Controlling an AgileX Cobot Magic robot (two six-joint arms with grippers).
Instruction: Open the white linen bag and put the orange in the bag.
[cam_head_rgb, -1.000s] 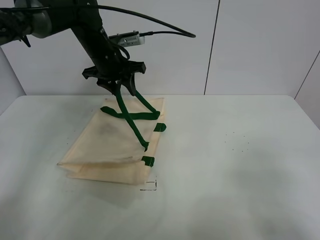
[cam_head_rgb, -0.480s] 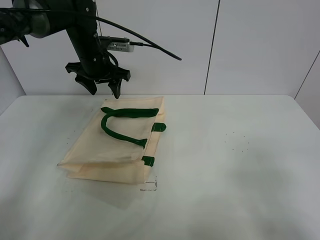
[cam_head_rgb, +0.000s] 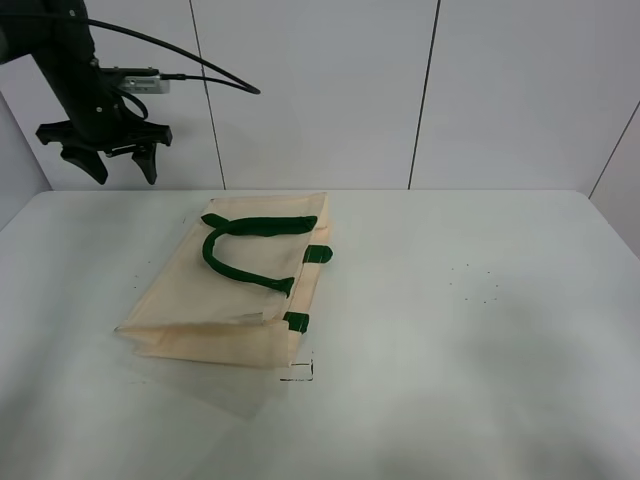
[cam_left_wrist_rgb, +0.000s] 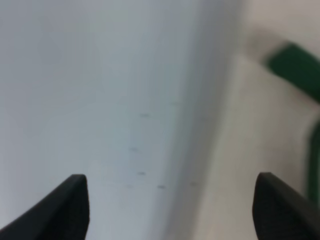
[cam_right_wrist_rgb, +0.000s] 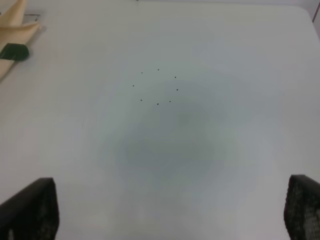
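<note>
The white linen bag lies flat on the table, its dark green handles resting on top of it. My left gripper is open and empty, raised above the table's back left corner, well clear of the bag. In the left wrist view the gripper is wide open, with a blurred edge of the bag and a green handle to one side. My right gripper is open over bare table; a corner of the bag shows far off. The orange is out of view.
The white table carries a small black square mark just in front of the bag and a ring of small dark dots to the right. White wall panels stand behind the table.
My left gripper held a green handle up a second ago. It has let go, the handle has dropped onto the bag, and the arm has swung to the left.
</note>
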